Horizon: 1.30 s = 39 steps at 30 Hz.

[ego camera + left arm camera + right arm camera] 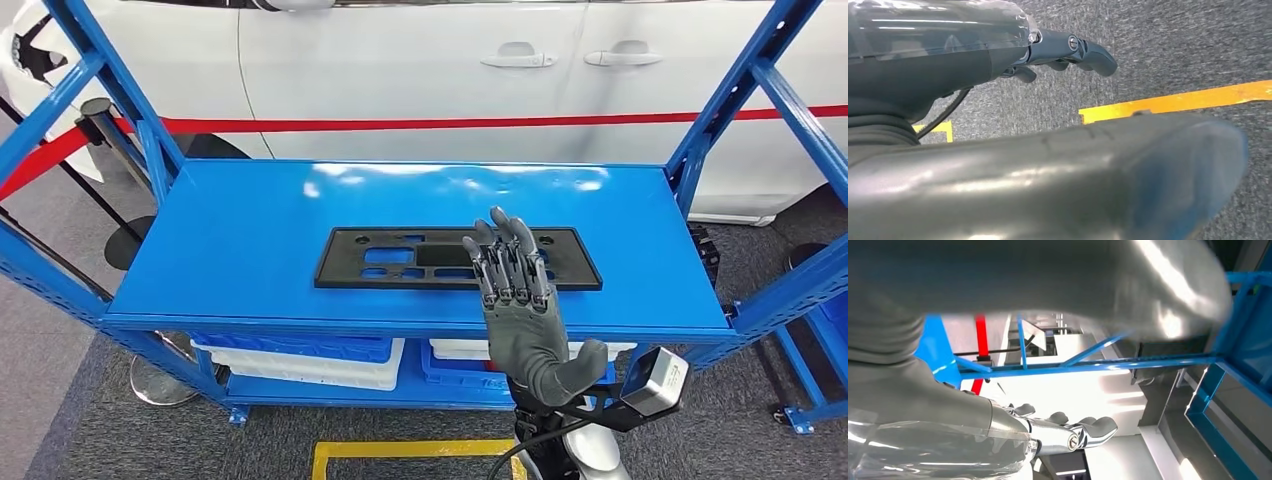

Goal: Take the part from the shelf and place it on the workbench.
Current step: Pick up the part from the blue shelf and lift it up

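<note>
A flat black rectangular part (400, 258) with several cutouts lies in the middle of the blue shelf top (240, 240). My right hand (515, 300) is raised at the shelf's front edge with its fingers stretched out and holding nothing. Its fingertips overlap the right half of the part; I cannot tell if they touch it. The right wrist view has the same hand (1068, 435) empty, with the blue shelf frame (1088, 364) beyond it. My left hand (1068, 50) hangs over grey carpet with its fingers extended and nothing in them.
Blue uprights (130, 110) and slanted braces (740, 90) flank the shelf on both sides. White and blue bins (300, 360) sit on the lower level. A white car (450, 70) and a red barrier belt (400, 125) stand behind. Yellow floor tape (410, 450) marks the carpet.
</note>
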Available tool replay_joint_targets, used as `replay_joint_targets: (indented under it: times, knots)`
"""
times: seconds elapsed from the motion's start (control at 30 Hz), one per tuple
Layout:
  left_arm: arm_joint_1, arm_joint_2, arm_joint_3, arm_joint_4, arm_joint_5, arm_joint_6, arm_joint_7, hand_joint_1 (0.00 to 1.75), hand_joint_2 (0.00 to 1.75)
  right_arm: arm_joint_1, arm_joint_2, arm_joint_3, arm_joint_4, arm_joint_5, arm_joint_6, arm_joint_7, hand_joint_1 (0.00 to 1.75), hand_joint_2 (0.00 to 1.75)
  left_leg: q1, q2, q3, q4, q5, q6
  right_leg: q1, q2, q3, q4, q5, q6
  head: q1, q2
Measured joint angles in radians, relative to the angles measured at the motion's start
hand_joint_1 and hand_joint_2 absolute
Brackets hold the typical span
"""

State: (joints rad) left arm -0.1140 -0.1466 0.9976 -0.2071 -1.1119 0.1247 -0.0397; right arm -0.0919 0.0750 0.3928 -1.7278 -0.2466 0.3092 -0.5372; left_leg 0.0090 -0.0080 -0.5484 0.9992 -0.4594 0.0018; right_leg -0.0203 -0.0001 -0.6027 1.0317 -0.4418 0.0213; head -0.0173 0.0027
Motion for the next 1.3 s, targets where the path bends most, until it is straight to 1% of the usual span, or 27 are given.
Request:
replay_joint_targets:
  times: [0.1,0.17,0.2,0.27,0.3,0.33,0.37,0.43,0.47,0.5,0.57,0.67,0.7,0.73,0.77,0.8,0.83,0.87,0.9,0.93,0.97,1.0,1.03,1.1,1.17,1.2,1.3]
  knots:
    - [-0.002,0.000,0.000,0.000,-0.003,0.001,0.002,0.00,0.00,0.005,-0.001,-0.001,0.000,0.006,-0.008,0.001,0.00,1.75,0.002,0.002,0.004,-0.002,-0.018,-0.021,0.005,0.005,0.008,-0.013,-0.013,-0.025,-0.001,0.000]
    - [-0.004,0.000,0.000,0.000,-0.007,0.001,0.001,0.00,0.00,0.007,-0.001,-0.001,0.000,0.008,-0.009,0.000,0.00,1.75,0.005,0.003,-0.011,0.041,-0.043,-0.031,0.003,0.006,0.025,-0.019,-0.023,-0.041,-0.005,0.000]
    - [-0.005,0.000,0.000,0.000,-0.008,0.001,0.001,0.00,0.00,0.008,-0.001,-0.001,0.000,0.009,-0.009,0.000,0.00,1.75,0.007,0.004,-0.038,0.098,-0.064,-0.034,0.003,0.004,0.036,-0.021,-0.026,-0.047,-0.008,0.000]
    - [-0.003,0.000,0.000,0.000,-0.009,0.001,0.002,0.00,0.00,0.010,-0.001,-0.001,0.002,0.010,-0.009,0.000,0.00,1.75,0.007,0.004,-0.125,0.244,-0.116,-0.037,0.008,0.002,0.052,-0.019,-0.035,-0.053,-0.013,0.000]
    - [-0.001,-0.001,0.000,0.000,-0.009,0.001,0.003,0.00,0.00,0.011,-0.002,-0.001,0.004,0.011,-0.009,0.000,0.00,1.75,0.007,0.004,-0.162,0.296,-0.125,-0.037,0.011,0.002,0.059,-0.018,-0.038,-0.054,-0.013,0.000]
    - [0.001,-0.001,0.000,0.000,-0.009,0.002,0.004,0.00,0.00,0.012,-0.002,-0.001,0.005,0.012,-0.009,0.000,0.00,1.75,0.006,0.004,-0.181,0.307,-0.110,-0.034,0.014,0.005,0.067,-0.017,-0.044,-0.055,-0.013,0.000]
    - [0.001,-0.001,0.000,0.000,-0.008,0.002,0.004,0.00,0.00,0.012,-0.002,-0.001,0.006,0.012,-0.009,0.000,0.00,1.75,0.004,0.004,-0.181,0.277,-0.073,-0.028,0.017,0.008,0.076,-0.017,-0.051,-0.056,-0.013,0.000]
    - [0.002,0.000,0.000,0.000,-0.007,0.002,0.004,0.00,0.00,0.011,-0.002,-0.001,0.007,0.013,-0.008,0.000,0.00,1.75,-0.004,0.003,-0.137,0.141,0.027,-0.007,0.022,0.012,0.096,-0.017,-0.068,-0.055,-0.012,0.000]
    - [0.002,0.001,0.000,0.000,-0.006,0.002,0.004,0.00,0.00,0.010,-0.002,-0.001,0.008,0.013,-0.008,0.000,0.00,1.75,-0.009,0.002,-0.115,0.082,0.059,0.003,0.025,0.014,0.102,-0.016,-0.076,-0.052,-0.011,0.000]
    - [0.001,0.001,0.000,0.000,-0.005,0.002,0.003,0.00,0.00,0.009,-0.002,-0.001,0.010,0.013,-0.007,0.000,0.00,1.75,-0.014,0.002,-0.101,0.046,0.076,0.010,0.025,0.015,0.105,-0.016,-0.082,-0.048,-0.010,0.000]
    - [0.001,0.002,0.000,0.000,-0.003,0.003,0.002,0.00,0.00,0.007,-0.002,0.000,0.014,0.013,-0.006,0.000,0.00,1.75,-0.019,0.003,-0.095,0.028,0.074,0.016,0.023,0.015,0.107,-0.019,-0.089,-0.037,-0.008,0.000]
    - [0.001,-0.001,0.001,0.000,-0.001,0.003,0.000,0.00,0.00,0.003,-0.002,0.000,0.015,0.017,-0.009,0.000,0.00,1.75,-0.010,0.003,-0.071,0.000,0.072,0.021,0.023,0.012,0.116,-0.013,-0.107,-0.022,-0.007,0.000]
    - [0.000,-0.002,0.001,0.000,-0.001,0.003,-0.001,0.00,0.00,0.001,-0.002,0.000,0.015,0.020,-0.012,0.000,0.00,1.75,-0.006,0.004,-0.061,-0.010,0.072,0.022,0.023,0.010,0.101,0.020,-0.126,-0.016,-0.005,0.000]
    - [-0.001,-0.002,0.001,0.000,-0.001,0.003,-0.001,0.00,0.00,0.000,-0.002,0.000,0.017,0.024,-0.018,0.001,0.00,1.75,-0.005,0.004,-0.055,-0.015,0.071,0.024,0.018,0.008,0.069,0.079,-0.151,-0.012,-0.003,0.000]
    - [-0.002,-0.002,0.001,0.000,-0.001,0.003,-0.001,0.00,0.00,0.000,-0.003,0.000,0.020,0.029,-0.024,0.003,0.00,1.75,-0.004,0.004,-0.052,-0.016,0.069,0.025,0.015,0.007,0.024,0.149,-0.175,-0.007,-0.002,0.000]
    - [-0.002,-0.003,0.001,0.000,-0.001,0.003,-0.001,0.00,0.00,0.000,-0.003,0.000,0.024,0.034,-0.031,0.005,0.00,1.75,-0.004,0.004,-0.052,-0.015,0.067,0.025,0.012,0.006,-0.018,0.209,-0.189,-0.003,-0.002,0.000]
    - [-0.002,-0.003,0.001,0.000,-0.001,0.002,0.000,0.00,0.00,0.000,-0.004,0.000,0.028,0.039,-0.038,0.007,0.00,1.75,-0.004,0.004,-0.052,-0.013,0.064,0.024,0.009,0.006,-0.048,0.240,-0.183,0.001,-0.002,0.000]
    - [-0.001,-0.003,0.001,0.000,0.000,0.000,0.000,0.00,0.00,0.000,-0.004,0.000,0.032,0.043,-0.042,0.008,0.00,1.75,-0.004,0.004,-0.051,-0.011,0.062,0.023,0.006,0.005,-0.055,0.227,-0.154,0.003,-0.002,0.000]
    - [0.000,-0.003,0.001,0.000,0.000,-0.003,0.001,0.00,0.00,0.000,-0.004,0.001,0.035,0.047,-0.045,0.009,0.00,1.75,-0.003,0.003,-0.050,-0.008,0.059,0.021,0.004,0.004,-0.044,0.182,-0.114,0.004,-0.002,0.000]
    - [0.000,-0.004,0.001,0.000,0.001,-0.007,0.000,0.00,0.00,0.000,-0.004,0.002,0.037,0.049,-0.047,0.010,0.00,1.75,-0.002,0.003,-0.050,-0.003,0.055,0.018,0.002,0.003,-0.021,0.114,-0.072,0.004,-0.002,0.000]
    - [-0.001,-0.004,0.001,0.000,0.003,-0.012,-0.001,0.00,0.00,-0.001,-0.004,0.003,0.039,0.052,-0.047,0.010,0.00,1.75,-0.004,0.001,-0.050,0.003,0.052,0.013,0.003,0.002,0.002,0.054,-0.042,0.002,-0.002,0.000]
    - [-0.001,-0.004,0.002,0.000,0.004,-0.015,-0.002,0.00,0.00,-0.001,-0.004,0.005,0.040,0.055,-0.048,0.009,0.00,1.75,-0.005,0.001,-0.052,0.007,0.049,0.008,0.004,0.002,0.016,0.015,-0.027,-0.003,-0.003,0.000]
    - [-0.002,-0.004,0.003,0.000,0.006,-0.017,-0.003,0.00,0.00,-0.001,-0.004,0.007,0.042,0.057,-0.048,0.008,0.00,1.75,-0.006,0.000,-0.054,0.010,0.047,0.002,0.006,0.003,0.023,-0.005,-0.021,-0.009,-0.003,0.000]
    - [-0.002,-0.004,0.006,0.000,0.009,-0.018,-0.004,0.00,0.00,0.001,-0.004,0.012,0.045,0.060,-0.048,0.003,0.00,1.75,-0.005,0.001,-0.054,0.010,0.046,-0.010,0.009,0.007,0.022,-0.007,-0.019,-0.025,-0.004,0.000]
    - [-0.002,-0.004,0.007,0.000,0.011,-0.018,-0.008,0.00,0.00,0.004,-0.004,0.018,0.046,0.066,-0.051,-0.002,0.00,1.75,-0.002,0.002,-0.063,0.033,0.026,-0.022,0.008,0.006,0.023,-0.012,-0.015,-0.038,-0.005,0.000]
    - [-0.002,-0.004,0.008,0.000,0.011,-0.017,-0.010,0.00,0.00,0.006,-0.004,0.021,0.046,0.070,-0.053,-0.004,0.00,1.75,0.000,0.002,-0.078,0.070,-0.001,-0.027,0.007,0.005,0.023,-0.014,-0.013,-0.044,-0.006,0.000]
    - [0.001,-0.004,0.008,0.000,0.010,-0.013,-0.015,0.00,0.00,0.014,-0.004,0.025,0.049,0.092,-0.071,-0.005,0.00,1.75,0.002,0.002,-0.156,0.259,-0.100,-0.036,0.009,0.002,0.019,-0.013,-0.011,-0.050,-0.008,0.000]
